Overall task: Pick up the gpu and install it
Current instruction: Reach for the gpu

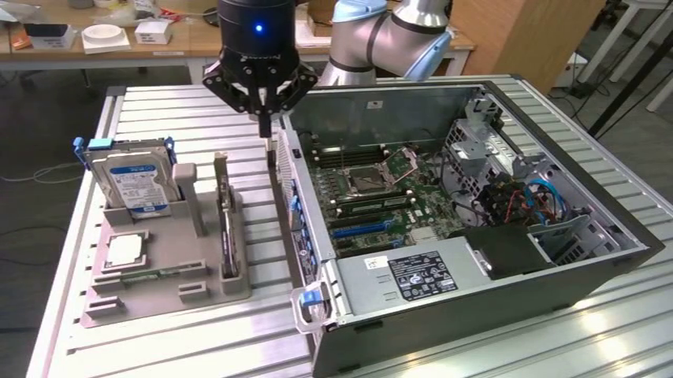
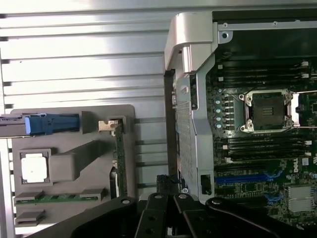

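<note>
Black jaws of the gripper (image 1: 265,124) are seen pressed together with nothing pinched between them, hung above the gap between the grey holder (image 1: 158,287) and the open computer case (image 1: 589,276). The gpu (image 2: 119,153) is found standing on edge in a slot of that holder, and in the exterior view it lies toward seven o'clock from the gripper, near but apart. Its long axis is laid roughly from twelve to six o'clock, with the silvery bracket end turned toward twelve, nearest the gripper.
</note>
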Tool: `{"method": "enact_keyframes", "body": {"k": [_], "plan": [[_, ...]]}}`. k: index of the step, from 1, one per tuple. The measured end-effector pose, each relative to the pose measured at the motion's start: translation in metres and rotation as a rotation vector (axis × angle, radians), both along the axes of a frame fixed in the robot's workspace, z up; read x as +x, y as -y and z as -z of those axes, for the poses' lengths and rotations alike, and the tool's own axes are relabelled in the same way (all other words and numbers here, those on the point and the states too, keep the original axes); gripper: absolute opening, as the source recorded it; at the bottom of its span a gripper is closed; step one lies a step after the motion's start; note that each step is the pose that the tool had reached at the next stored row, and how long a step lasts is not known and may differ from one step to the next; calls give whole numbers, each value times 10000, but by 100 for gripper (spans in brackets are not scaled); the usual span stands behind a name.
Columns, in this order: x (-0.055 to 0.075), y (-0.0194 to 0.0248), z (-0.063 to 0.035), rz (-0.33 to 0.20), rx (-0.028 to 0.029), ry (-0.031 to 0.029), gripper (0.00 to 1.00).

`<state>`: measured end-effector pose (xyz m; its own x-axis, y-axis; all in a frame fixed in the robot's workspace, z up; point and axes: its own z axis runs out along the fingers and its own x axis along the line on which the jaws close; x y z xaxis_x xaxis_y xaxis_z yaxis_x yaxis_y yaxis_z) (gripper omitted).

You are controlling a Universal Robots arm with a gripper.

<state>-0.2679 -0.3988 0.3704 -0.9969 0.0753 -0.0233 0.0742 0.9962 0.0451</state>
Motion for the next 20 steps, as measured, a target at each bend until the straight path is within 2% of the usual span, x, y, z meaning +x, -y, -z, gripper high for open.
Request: {"method": "enact_keyframes", "body": {"k": [20], "plan": [[-209,0,34,0,-1,-1,11]]}}
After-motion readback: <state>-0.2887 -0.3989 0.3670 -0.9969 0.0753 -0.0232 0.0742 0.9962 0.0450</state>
